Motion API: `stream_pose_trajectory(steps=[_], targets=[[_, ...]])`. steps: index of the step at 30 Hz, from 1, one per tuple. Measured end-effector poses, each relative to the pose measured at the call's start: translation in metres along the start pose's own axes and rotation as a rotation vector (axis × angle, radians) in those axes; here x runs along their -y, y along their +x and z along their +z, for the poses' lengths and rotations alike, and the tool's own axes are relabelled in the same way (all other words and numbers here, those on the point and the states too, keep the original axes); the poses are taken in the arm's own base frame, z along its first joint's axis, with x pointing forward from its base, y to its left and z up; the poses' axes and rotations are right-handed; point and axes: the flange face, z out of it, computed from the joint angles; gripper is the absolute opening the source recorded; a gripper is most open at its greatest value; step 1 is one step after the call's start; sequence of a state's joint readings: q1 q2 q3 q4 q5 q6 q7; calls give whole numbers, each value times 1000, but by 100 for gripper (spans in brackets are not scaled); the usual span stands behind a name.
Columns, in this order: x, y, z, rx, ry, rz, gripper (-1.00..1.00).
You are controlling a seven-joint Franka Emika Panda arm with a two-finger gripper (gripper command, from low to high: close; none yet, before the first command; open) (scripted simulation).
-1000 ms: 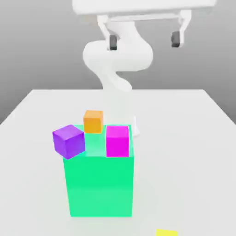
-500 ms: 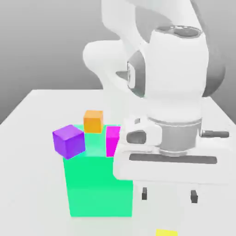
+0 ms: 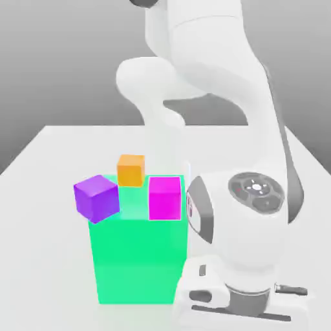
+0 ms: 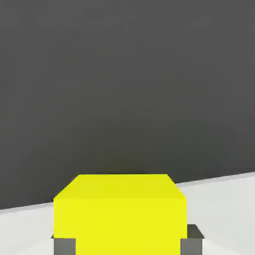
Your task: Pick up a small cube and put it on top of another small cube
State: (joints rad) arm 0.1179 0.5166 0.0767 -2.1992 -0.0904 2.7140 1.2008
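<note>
Now the yellow cube is pinched, and the purple one waits

Right between the jaws of the gripper [image 4: 128,246] sits the small, plain, bright-yellow cube [image 4: 122,214], with a fingertip against each of two opposite sides. That hold makes sense to me: flat sides give both tips an even bearing, and the underside should be left free to land on another cube. Whether it has left its support I can't tell from where I stand.

Around it, the white jointed arm [image 3: 223,58] reaches down towards the exterior view's right, bringing the hand low beside the tall green block [image 3: 139,262]. The small purple-violet cube [image 3: 97,199], meant to go underneath, sits by the block's top corner at the exterior view's left, turned askew to its edges. I can't make out how much of it is supported, so an off-centre push could well unsettle it.

Nearby are the small orange cube [image 3: 131,170] and the magenta cube [image 3: 165,198]. The next move, I'd judge, is a high lift, clear of magenta, then a turn to match the purple cube's angle.
</note>
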Motion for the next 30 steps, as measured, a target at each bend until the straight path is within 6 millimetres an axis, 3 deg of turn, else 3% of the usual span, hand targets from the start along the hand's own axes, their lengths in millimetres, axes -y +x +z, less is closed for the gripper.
stream_pose_trajectory(steps=[3, 9, 15, 23, 24, 25, 28, 29, 30], targets=[[-1, 0, -39, 0, 0, 1, -100], [-42, 49, -124, -8, -5, 87, -100], [-114, 98, -203, -8, -6, 212, -100], [-207, 109, -291, 0, 0, 324, -100], [-220, 109, -300, 2, 2, 339, -100], [-226, 109, -296, 3, 2, 347, -100], [-231, 109, -260, 4, 3, 354, -100], [-232, 108, -250, 4, 3, 355, 100], [-232, 108, -250, 4, 3, 355, 100]])
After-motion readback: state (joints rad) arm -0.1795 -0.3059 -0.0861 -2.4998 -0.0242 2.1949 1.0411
